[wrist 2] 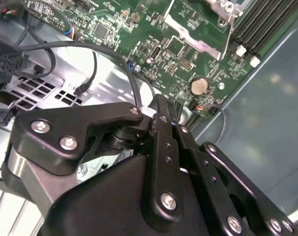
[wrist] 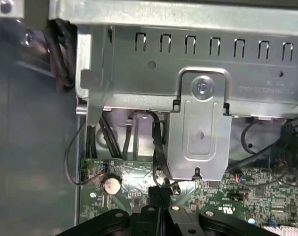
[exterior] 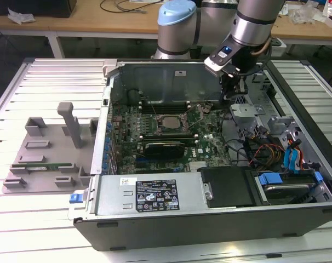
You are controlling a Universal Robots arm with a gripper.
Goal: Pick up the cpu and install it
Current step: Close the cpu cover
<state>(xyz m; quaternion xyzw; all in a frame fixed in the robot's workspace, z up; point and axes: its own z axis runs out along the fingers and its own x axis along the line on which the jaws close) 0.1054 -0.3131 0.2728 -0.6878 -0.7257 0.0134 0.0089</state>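
Note:
In the exterior view the open computer case lies on the table with its green motherboard exposed. A flat silver-grey square that looks like the cpu sits inside the socket frame near the board's middle. My gripper hangs inside the case to the exterior view's right of the socket, apart from the cpu. In both wrist views the black fingers are pressed together with nothing between them. They hover just over the board's corner, near a round coin battery.
A grey plastic tray with upright blocks lies at the exterior view's left of the case. A black card stands in front of the socket. A power supply, drive bays and coloured cables crowd the near and right sides. A metal bracket stands close by, to the exterior view's right of the fingertips.

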